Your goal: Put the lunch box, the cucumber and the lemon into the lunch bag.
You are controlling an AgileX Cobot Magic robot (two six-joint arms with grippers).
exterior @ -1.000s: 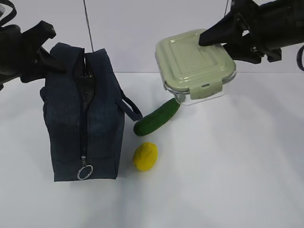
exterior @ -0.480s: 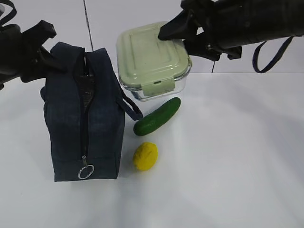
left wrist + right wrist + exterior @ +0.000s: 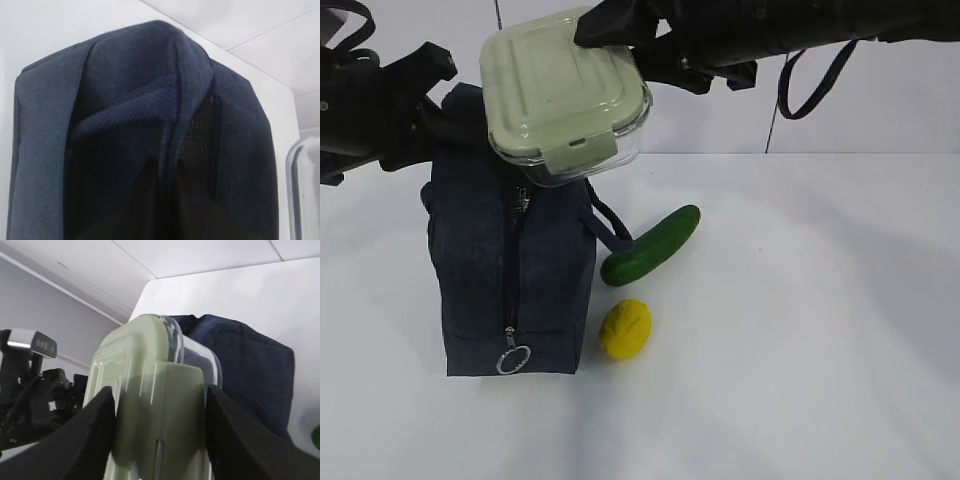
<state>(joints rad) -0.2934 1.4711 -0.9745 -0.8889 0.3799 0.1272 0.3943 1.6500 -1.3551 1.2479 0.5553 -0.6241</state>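
Note:
The lunch box (image 3: 555, 95), clear glass under a sage-green lid, hangs tilted just over the top of the navy lunch bag (image 3: 515, 270). My right gripper (image 3: 620, 50) grips its far edge. In the right wrist view the lunch box (image 3: 150, 390) fills the gap of the right gripper (image 3: 160, 435), with the lunch bag (image 3: 245, 365) behind it. My left gripper (image 3: 430, 95) is shut on the bag's top edge. In the left wrist view the left gripper (image 3: 165, 200) pinches a fold of the lunch bag (image 3: 125, 100) beside the opening. The cucumber (image 3: 653, 245) and the lemon (image 3: 625, 328) lie on the table to the bag's right.
The white table (image 3: 800, 350) stretches to the right and front of the bag. The bag's loop handle (image 3: 605, 225) hangs toward the cucumber. A silver zipper ring (image 3: 515, 358) dangles low on the bag's front. A dark cable (image 3: 810, 85) droops from the right arm.
The right gripper has carried the lunch box leftwards from above the cucumber to over the bag's top. The bag has shifted slightly right in the left gripper's hold.

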